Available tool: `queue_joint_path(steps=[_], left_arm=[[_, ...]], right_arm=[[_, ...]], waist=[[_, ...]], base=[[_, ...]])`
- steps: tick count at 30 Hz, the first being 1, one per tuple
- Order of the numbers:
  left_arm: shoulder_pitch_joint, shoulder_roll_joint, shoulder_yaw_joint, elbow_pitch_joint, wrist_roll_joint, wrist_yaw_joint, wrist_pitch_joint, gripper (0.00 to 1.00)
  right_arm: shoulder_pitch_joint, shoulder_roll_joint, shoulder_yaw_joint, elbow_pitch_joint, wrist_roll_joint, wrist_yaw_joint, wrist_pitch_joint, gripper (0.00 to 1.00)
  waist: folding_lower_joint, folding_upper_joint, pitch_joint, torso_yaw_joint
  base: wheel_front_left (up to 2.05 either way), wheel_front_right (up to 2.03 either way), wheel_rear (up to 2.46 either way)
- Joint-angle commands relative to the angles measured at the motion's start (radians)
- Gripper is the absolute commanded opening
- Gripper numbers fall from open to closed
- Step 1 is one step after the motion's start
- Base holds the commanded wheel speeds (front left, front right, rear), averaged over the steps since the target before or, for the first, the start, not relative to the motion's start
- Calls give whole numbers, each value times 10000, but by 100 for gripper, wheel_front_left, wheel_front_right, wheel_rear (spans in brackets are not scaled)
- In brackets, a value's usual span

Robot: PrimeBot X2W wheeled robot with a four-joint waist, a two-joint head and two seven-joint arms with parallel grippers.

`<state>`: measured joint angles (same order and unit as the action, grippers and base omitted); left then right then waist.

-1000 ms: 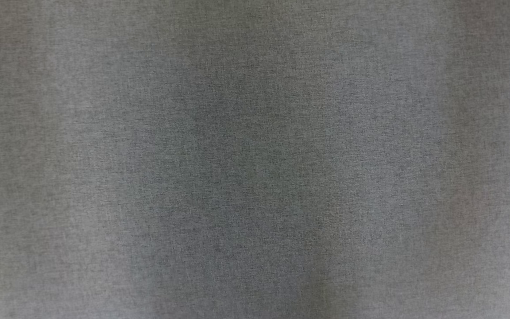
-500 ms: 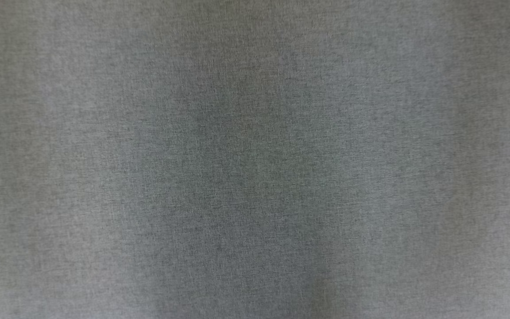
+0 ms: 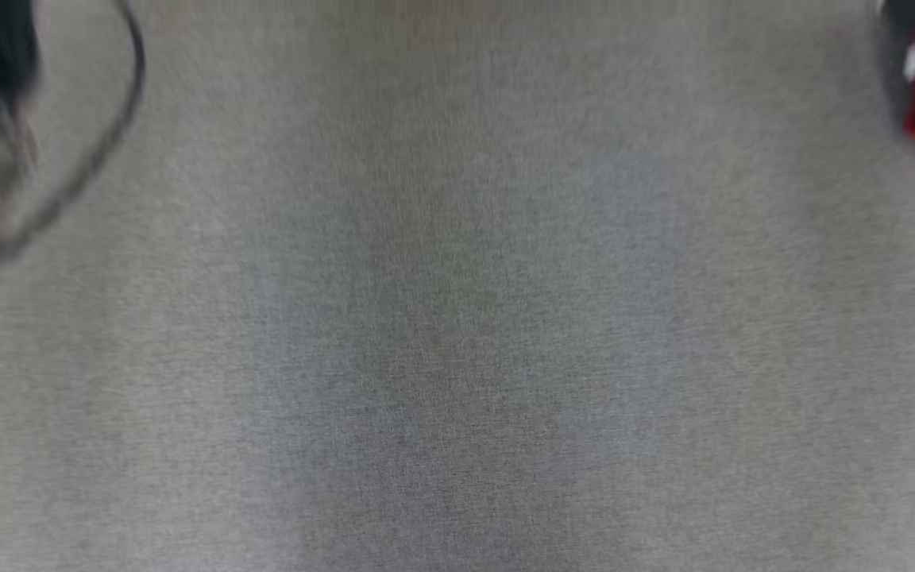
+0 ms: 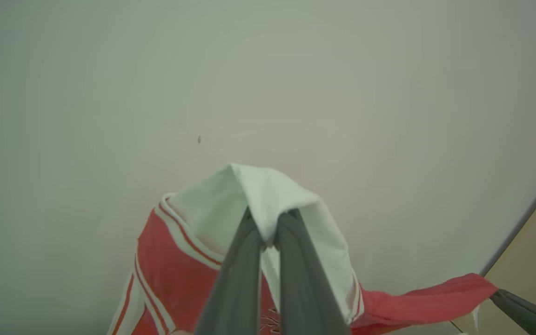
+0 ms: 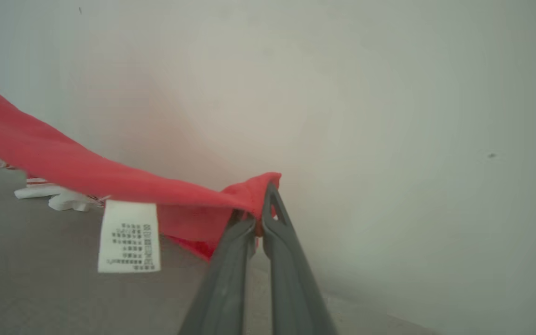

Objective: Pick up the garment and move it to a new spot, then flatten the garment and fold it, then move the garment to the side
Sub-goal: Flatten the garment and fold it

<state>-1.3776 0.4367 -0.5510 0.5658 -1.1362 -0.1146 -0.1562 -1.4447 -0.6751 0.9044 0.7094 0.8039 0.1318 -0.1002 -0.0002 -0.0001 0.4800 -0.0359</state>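
Red-and-white garment (image 4: 175, 265) stretched between two claws, left claw (image 4: 268, 235) pinching a white fold, right claw (image 5: 258, 223) pinching a red edge, care label (image 5: 129, 236) dangling above the grey bench (image 5: 40, 288)

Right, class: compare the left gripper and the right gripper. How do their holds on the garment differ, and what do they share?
The left gripper pinches white cloth of the garment; the right gripper pinches a red edge. Cloth drapes over the left gripper's tips; from the right gripper it stretches away as a band, a white care label hanging from it. Both are shut on the same garment.
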Motion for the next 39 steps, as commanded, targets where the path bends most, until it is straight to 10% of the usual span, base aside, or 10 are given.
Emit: queue_joint_path(steps=[1,8,16,26,39], left_arm=[[627,154,98,-487,-217,165,-169,0],[5538,971,521,-4868,-554,2133,-863,0],[11083,400,1454,-7397,-206,3498,-1101,0],[15230,-1602,2839,-6580,661,2757,-1091,0],[16666,-2123,2784,-4941,717,1943,-1093,0]], right_arm=[[518,-210,-63,-235,146,-28,-106,0],[4134,-1003,-954,-1652,503,-28,-768,0],[8843,-238,-3401,-2108,95,-28,-1293,0],[13381,1569,-6314,-3068,-1765,-28,-786,0],[17210,3648,-9272,-6298,-3835,-28,1598,0]], waist=[[2,1,-910,-12],[2,1,-1792,-28],[2,1,-2634,109],[2,1,-3578,311],[2,1,-4248,406]], base=[[0,0,0],[0,0,0],[0,0,0],[0,0,0],[0,0,0]])
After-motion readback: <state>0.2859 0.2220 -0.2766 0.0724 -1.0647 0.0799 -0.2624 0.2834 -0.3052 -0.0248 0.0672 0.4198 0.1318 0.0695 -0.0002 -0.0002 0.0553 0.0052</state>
